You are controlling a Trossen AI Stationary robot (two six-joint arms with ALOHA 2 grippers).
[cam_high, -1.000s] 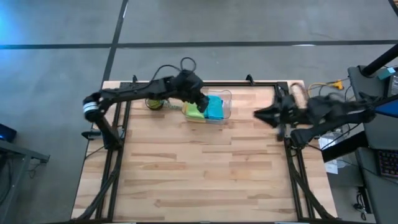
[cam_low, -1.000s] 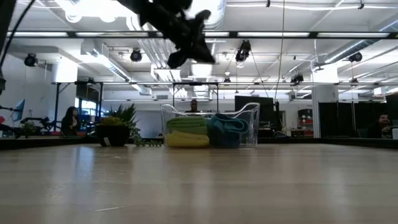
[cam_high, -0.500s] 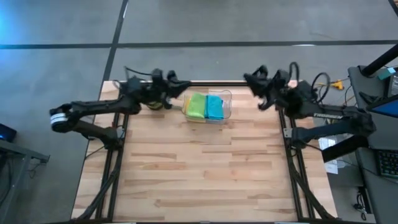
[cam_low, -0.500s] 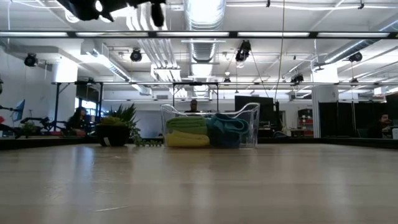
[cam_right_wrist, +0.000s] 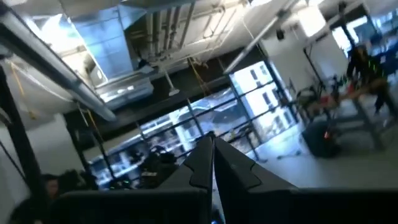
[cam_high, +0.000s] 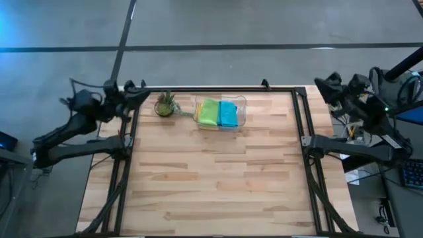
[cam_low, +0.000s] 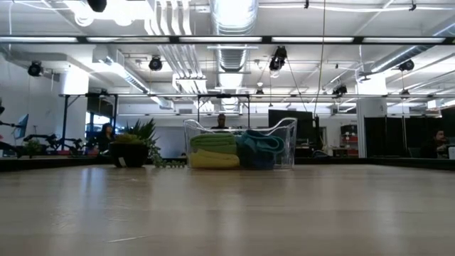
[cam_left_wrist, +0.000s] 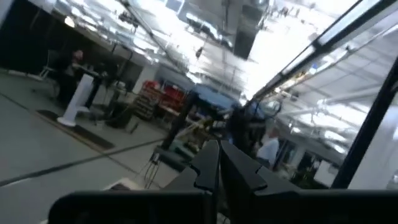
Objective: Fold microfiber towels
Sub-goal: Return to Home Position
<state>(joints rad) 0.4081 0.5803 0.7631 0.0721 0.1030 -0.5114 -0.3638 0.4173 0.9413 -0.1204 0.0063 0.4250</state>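
The microfiber towels lie folded in a clear plastic bin [cam_high: 239, 106] at the table's far middle. From above I see a lime green towel [cam_high: 209, 112], a blue one [cam_high: 228, 114] and a yellow edge [cam_high: 199, 119]. In the low view the green towel [cam_low: 213, 141] rests on the yellow one [cam_low: 213, 159], with a teal one [cam_low: 260, 148] beside them. My left gripper [cam_high: 137, 93] is drawn back at the far left corner, shut and touching nothing. My right gripper [cam_high: 322, 84] is past the far right corner, also shut and touching nothing. Both wrist views show joined fingertips [cam_left_wrist: 217, 145] [cam_right_wrist: 211, 138] pointing up into the room.
A small potted plant [cam_high: 164, 104] stands left of the bin near the far edge. Black frame rails [cam_high: 125, 152] [cam_high: 305, 149] run along the table's left and right sides. The wooden table top [cam_high: 215, 178] spreads in front of the bin. People show in the room beyond.
My left gripper has pulled away from above the bin toward the far left corner, rising and tipping upward. My right gripper has swung from over the table's right side to the far edge, then back past the far right corner. The towels have stayed in the bin.
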